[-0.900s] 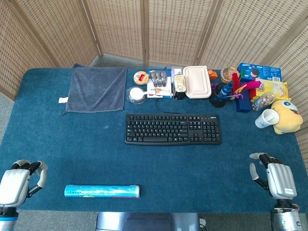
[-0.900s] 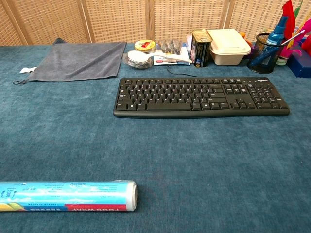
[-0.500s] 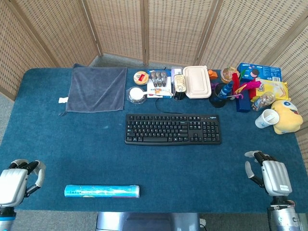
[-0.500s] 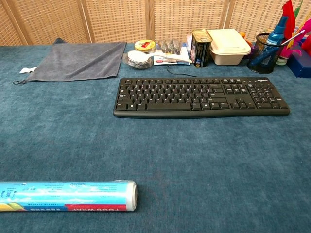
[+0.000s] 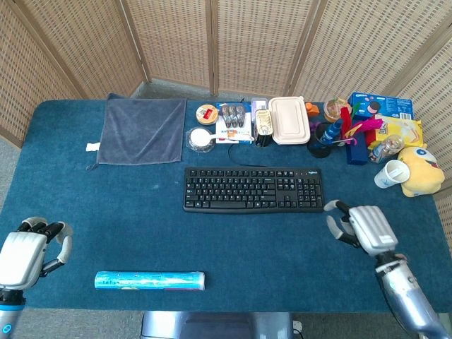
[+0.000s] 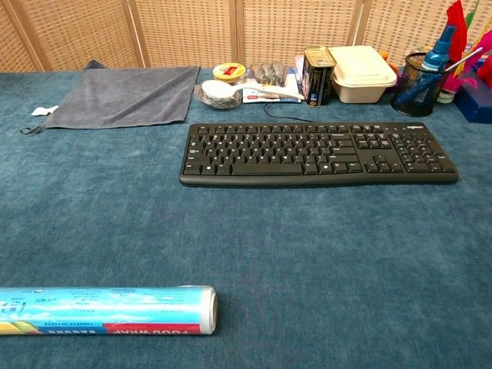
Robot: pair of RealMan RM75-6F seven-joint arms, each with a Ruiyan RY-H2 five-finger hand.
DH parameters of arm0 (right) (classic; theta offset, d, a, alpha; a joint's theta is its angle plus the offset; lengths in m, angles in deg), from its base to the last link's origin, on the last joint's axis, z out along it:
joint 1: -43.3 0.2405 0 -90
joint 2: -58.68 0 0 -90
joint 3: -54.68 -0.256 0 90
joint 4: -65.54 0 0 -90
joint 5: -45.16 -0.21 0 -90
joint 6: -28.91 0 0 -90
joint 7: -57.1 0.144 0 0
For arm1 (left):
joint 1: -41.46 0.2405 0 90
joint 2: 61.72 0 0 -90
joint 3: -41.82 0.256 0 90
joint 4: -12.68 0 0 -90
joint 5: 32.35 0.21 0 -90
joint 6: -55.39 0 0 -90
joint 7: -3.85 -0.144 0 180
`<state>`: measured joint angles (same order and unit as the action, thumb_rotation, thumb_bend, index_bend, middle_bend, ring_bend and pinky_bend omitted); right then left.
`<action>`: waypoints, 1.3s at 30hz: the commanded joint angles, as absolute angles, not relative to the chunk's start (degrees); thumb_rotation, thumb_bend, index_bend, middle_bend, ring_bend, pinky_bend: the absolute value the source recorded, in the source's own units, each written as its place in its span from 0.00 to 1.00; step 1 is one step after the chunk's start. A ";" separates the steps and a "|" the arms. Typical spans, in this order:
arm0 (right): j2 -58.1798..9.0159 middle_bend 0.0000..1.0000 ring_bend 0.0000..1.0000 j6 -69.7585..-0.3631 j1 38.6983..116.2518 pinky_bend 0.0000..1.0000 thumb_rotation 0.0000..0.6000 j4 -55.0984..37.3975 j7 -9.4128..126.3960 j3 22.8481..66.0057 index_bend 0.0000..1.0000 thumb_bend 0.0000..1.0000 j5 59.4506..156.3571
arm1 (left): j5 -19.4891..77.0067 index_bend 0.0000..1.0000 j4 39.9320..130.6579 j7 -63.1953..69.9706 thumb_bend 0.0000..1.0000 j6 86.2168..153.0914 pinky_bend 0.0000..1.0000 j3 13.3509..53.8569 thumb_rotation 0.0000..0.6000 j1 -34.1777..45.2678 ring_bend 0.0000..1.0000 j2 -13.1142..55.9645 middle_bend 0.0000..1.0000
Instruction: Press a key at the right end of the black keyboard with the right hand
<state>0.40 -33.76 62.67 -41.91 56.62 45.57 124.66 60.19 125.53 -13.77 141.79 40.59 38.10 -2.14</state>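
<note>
The black keyboard (image 5: pixel 254 189) lies across the middle of the blue table; in the chest view the keyboard (image 6: pixel 317 152) fills the upper centre, its number pad at the right end. My right hand (image 5: pixel 360 227) hovers just right of and slightly nearer than the keyboard's right end, back up, fingers apart and bent toward the keyboard, holding nothing and touching no key. My left hand (image 5: pixel 28 251) hovers at the table's near left corner, empty, fingers loosely bent. Neither hand shows in the chest view.
A roll of food wrap (image 5: pixel 150 280) lies near the front edge at left. A grey towel (image 5: pixel 143 129) is spread at the back left. Tins, a white lunch box (image 5: pixel 288 120), a pen holder (image 5: pixel 326 138) and snack packs crowd the back right behind the keyboard.
My right hand has moved forward and to the left from the near right corner to just beside the keyboard's right end. The left hand has barely shifted.
</note>
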 commanded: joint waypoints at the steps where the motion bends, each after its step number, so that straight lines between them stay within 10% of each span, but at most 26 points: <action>1: 0.80 1.00 1.00 -23.72 69.66 0.79 0.00 -39.65 56.88 43.58 0.35 0.54 117.85 | 59.54 0.46 126.36 -14.43 0.46 141.17 0.30 40.13 0.00 37.52 0.53 -2.41 0.58; 39: -13.92 1.00 1.00 -14.69 83.62 0.83 0.00 -23.98 40.26 48.92 0.36 0.55 96.33 | 56.48 0.46 127.45 -17.99 0.46 138.92 0.30 39.71 0.00 35.19 0.53 -1.42 0.58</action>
<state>-13.77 -14.67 83.51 -24.15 40.42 48.79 96.48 56.47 127.45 -18.00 138.92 39.70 35.19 -1.41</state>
